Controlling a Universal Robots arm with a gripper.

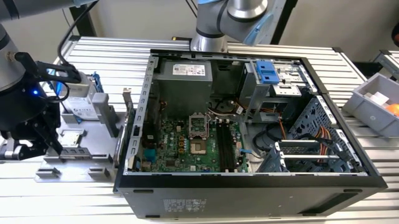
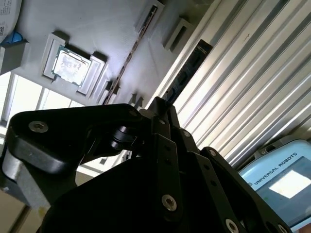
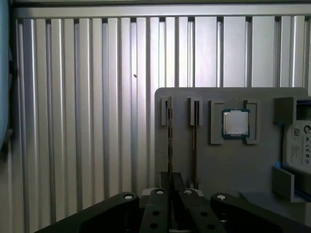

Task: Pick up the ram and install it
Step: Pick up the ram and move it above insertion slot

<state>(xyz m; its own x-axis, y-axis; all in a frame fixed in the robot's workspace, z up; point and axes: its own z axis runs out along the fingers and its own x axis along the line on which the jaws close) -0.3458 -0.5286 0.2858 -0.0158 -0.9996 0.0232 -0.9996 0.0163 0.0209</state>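
The black, link-jointed metal end effector sits over the ram, a long, thin, dark circuit-board stick standing on edge in a slotted holder of the flat grey plastic fixture plate. The stick's visible length runs straight away from the end effector's tip, touching it. The end effector is clenched on the stick.

A second stick of the same kind stands parallel, just beside the first. Beyond it on that side lie the small square silver processor chip in its recess and the silver boxy hard drive with a blue frame. On the end effector's other side is the bare ribbed aluminium desk.

As I judge it, the board is thin, stiff and smooth-faced. A hold away from its middle could let it tilt and bind in the narrow holder, and a light hold could let it slip. The close neighbour could easily be knocked.

Well away from the end effector, the open black steel computer case is crowded with loose cables near the green motherboard. A skewed stick would likely jam in the narrow black memory slots.
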